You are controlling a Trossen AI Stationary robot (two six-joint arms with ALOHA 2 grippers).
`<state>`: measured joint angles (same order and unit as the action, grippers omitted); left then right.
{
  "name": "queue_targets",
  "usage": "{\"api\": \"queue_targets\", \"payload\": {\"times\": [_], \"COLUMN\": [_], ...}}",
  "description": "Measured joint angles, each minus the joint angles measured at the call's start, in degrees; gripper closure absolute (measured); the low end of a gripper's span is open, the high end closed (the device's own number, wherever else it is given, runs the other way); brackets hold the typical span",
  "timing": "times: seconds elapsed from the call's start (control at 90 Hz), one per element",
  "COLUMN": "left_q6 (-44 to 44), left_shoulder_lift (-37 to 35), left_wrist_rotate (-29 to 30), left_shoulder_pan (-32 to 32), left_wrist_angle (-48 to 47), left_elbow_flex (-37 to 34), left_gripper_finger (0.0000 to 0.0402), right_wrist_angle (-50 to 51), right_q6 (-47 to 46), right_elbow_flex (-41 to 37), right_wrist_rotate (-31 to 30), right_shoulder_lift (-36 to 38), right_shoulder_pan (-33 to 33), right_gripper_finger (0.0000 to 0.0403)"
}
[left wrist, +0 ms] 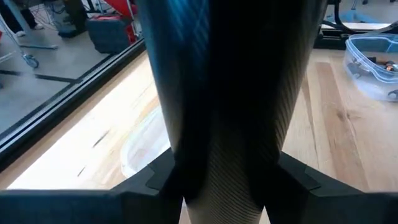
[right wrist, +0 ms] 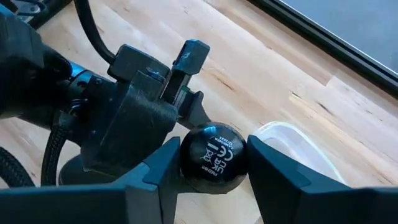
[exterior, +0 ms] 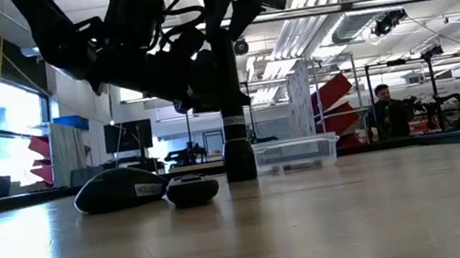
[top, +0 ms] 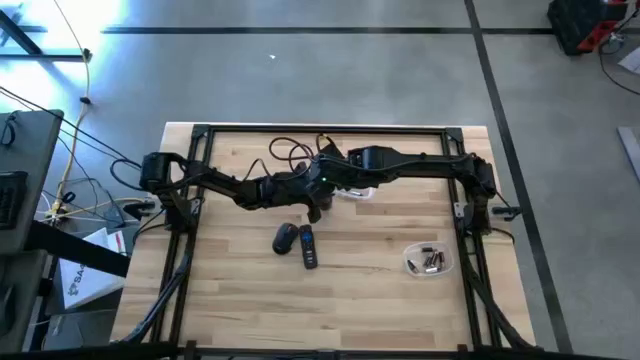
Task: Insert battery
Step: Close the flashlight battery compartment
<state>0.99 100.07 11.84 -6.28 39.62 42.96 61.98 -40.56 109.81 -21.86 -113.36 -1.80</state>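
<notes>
A dark cylinder like a flashlight (exterior: pixel 238 151) stands upright on its lower end at the table's middle. Both grippers are shut on it: my left gripper (top: pixel 306 196) on its ribbed body (left wrist: pixel 230 93), my right gripper (top: pixel 323 186) on its round top end (right wrist: pixel 213 159), which bears a CE mark. Small batteries lie in a clear tub (top: pixel 428 260) at the table's right. No battery shows in either gripper. My left gripper pinches the cylinder's ribbed body (left wrist: pixel 205 174) between its two fingers (left wrist: pixel 146 183), coming level from the table's left and lying across it. The cylinder stands upright, its base (exterior: pixel 242 175) on the table. My right gripper has the round top end (right wrist: pixel 231 163) between its two fingers (right wrist: pixel 158 168), which point down from above. The end fills the gap between them.
A black computer mouse (top: pixel 285 238) and a dark remote (top: pixel 308 247) lie just in front of the cylinder. A clear shallow tray (top: pixel 356 193) sits right behind it. Cables (top: pixel 290 152) loop at the far side. Bare wood lies along the near edge.
</notes>
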Motion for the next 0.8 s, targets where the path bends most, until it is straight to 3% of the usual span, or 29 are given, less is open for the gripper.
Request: {"api": "queue_targets", "payload": {"times": [0.344,0.6,0.8], "left_q6": [1.3,0.8,1.1], "left_shoulder_lift": [-0.3,-0.4,-0.4], "left_wrist_rotate": [-3.0,-5.9,-8.2], "left_shoulder_pan": [0.0,0.0,0.0], "left_wrist_angle": [-1.2,-2.2,-2.3], "left_elbow_flex": [0.3,0.2,0.2], "left_gripper_finger": [0.0257,0.0257,0.0257], "right_wrist_angle": [-0.3,-1.6,-1.4], "right_q6": [8.4,18.5,31.7], "right_elbow_flex": [-0.2,0.0,-0.1], "right_wrist_rotate": [2.2,7.3,13.4], "right_shoulder_lift": [1.6,5.8,8.8], "right_shoulder_pan": [0.5,1.3,1.2], "right_gripper_finger": [0.0185,0.0181,0.0181]}}
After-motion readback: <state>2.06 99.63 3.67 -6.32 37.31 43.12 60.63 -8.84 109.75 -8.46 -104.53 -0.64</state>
